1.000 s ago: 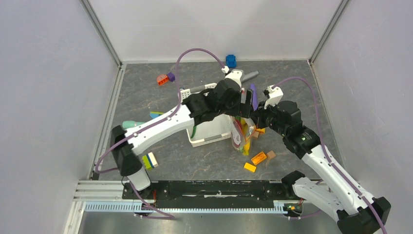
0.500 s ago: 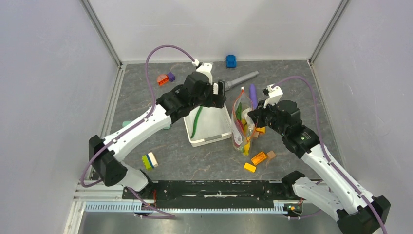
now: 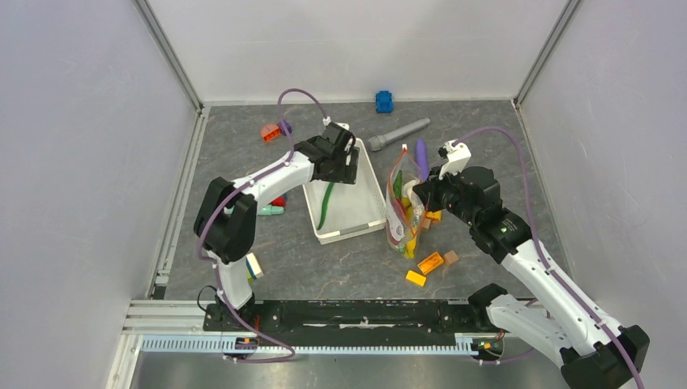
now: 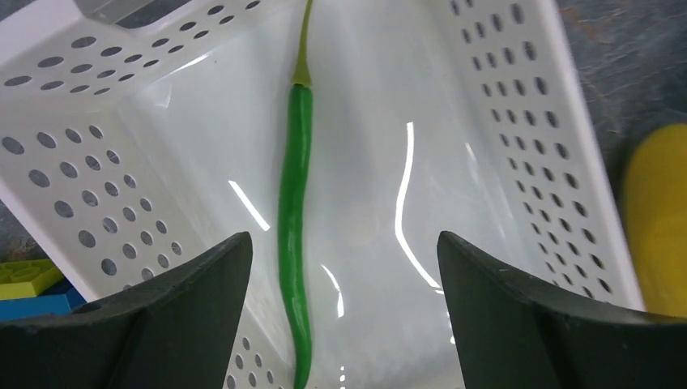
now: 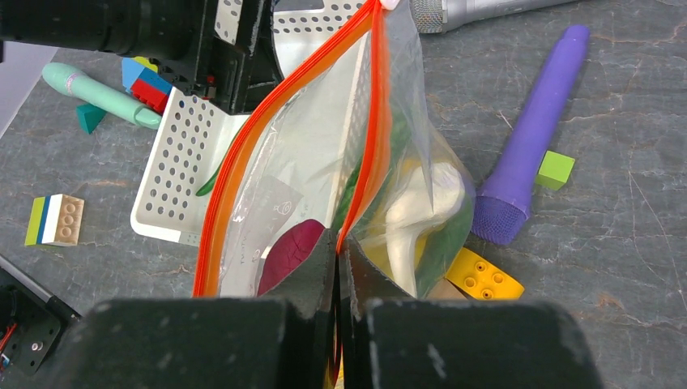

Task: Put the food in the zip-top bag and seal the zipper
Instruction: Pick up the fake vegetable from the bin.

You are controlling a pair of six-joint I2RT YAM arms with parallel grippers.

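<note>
Loading in hand: your right claw (image 5: 338, 253) is clamped on the zip-top bag (image 5: 312, 182) rim; your left claw (image 4: 342, 243) — spread apart — hangs over the green chili pepper (image 4: 293, 211) in the basket (image 4: 73, 162). Lower, then pinch.

Desk (image 3: 486, 138): dark grey stone-like surface, veined with pale lines. It is enclosed on three sides by plain white panels: left wall (image 3: 81, 162), back wall (image 3: 356, 40), right wall (image 3: 624, 121). The back corners are marked by a slanted aluminium post at left (image 3: 168, 53) and another at right (image 3: 547, 49). A metal side rail (image 3: 180, 203) is seen along the desk's left edge. A slotted aluminium rail (image 3: 324, 344) is laid across the near edge. Light is even; only soft shadows are cast.
</note>
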